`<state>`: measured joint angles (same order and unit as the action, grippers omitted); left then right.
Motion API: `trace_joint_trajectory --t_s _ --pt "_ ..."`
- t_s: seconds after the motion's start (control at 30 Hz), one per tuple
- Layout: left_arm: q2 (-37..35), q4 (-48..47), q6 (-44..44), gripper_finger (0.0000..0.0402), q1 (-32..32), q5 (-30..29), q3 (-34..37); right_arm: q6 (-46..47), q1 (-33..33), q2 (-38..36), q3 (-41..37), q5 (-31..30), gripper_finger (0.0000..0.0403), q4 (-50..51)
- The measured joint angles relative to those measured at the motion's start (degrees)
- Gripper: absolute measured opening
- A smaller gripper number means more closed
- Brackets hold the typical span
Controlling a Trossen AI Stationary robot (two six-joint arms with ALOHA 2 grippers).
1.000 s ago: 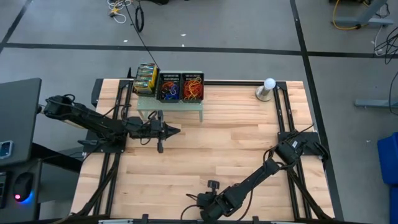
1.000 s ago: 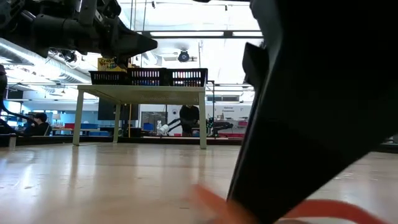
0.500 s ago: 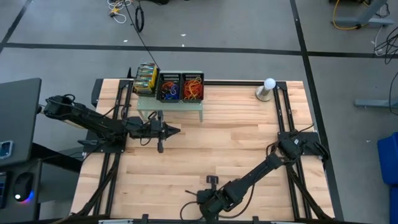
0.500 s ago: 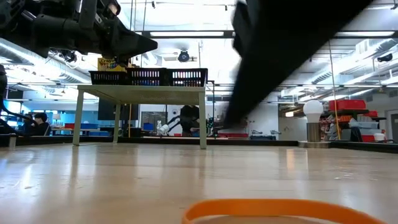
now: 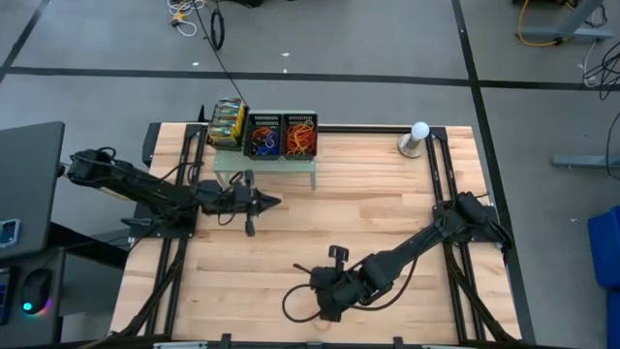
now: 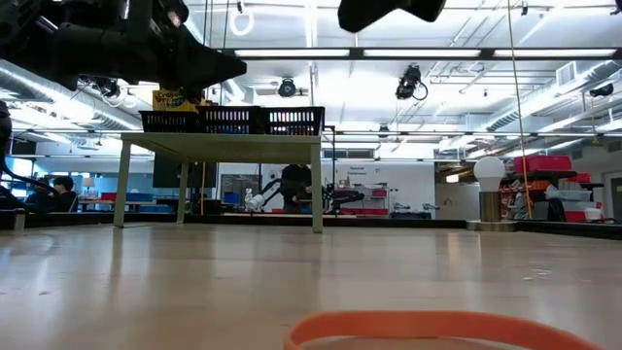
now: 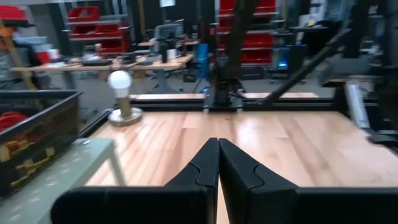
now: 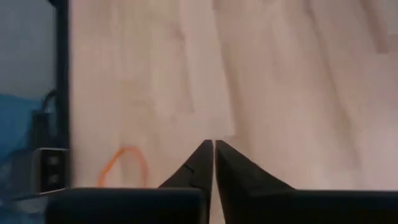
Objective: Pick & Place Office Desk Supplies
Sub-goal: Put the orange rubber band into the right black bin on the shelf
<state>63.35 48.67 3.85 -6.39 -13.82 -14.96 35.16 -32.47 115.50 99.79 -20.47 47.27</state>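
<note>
An orange rubber band (image 8: 124, 167) lies flat on the wood by the table's near edge, also close up in the low view (image 6: 428, 325). My right gripper (image 8: 213, 149) hangs above it, slanting down, shut with nothing between its fingers; the high view shows it near the front middle (image 5: 323, 306). My left gripper (image 5: 274, 203) is shut and empty, held level above the table before the pale-green shelf (image 5: 266, 167). On the shelf stand two black mesh trays (image 5: 281, 137) with coloured bands, and packets (image 5: 228, 121) beside them.
A lamp with a white bulb (image 5: 418, 134) stands at the far right of the table. Black rails (image 5: 446, 174) run along both sides. Bare wood (image 5: 358, 213) lies between the shelf and my right arm. The room beyond shows desks and red bins.
My right gripper has risen off the table at the near edge and drawn back toward the far side. The orange band was bent and moving, and now lies flat on the wood.
</note>
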Motion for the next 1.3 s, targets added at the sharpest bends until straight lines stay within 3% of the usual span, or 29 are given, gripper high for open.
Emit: trace_joint_trajectory --t_s 0.3,0.47,0.93,1.3 --pt "0.0 0.4 0.1 0.0013 0.0 0.6 0.0 2.7 -1.4 6.1 0.0 9.3 0.0110 -4.1" --pt "0.0 0.5 0.1 0.0013 0.1 0.4 0.0 5.6 -1.5 10.5 0.0 14.9 0.0127 -7.3" --pt "0.0 0.5 0.2 0.0013 0.1 0.3 0.0 2.5 -3.4 13.7 0.1 13.4 0.0115 -8.6" --pt "0.0 0.5 0.2 0.0013 0.1 0.3 0.0 3.0 -4.5 16.4 0.2 8.1 0.0114 -9.8"
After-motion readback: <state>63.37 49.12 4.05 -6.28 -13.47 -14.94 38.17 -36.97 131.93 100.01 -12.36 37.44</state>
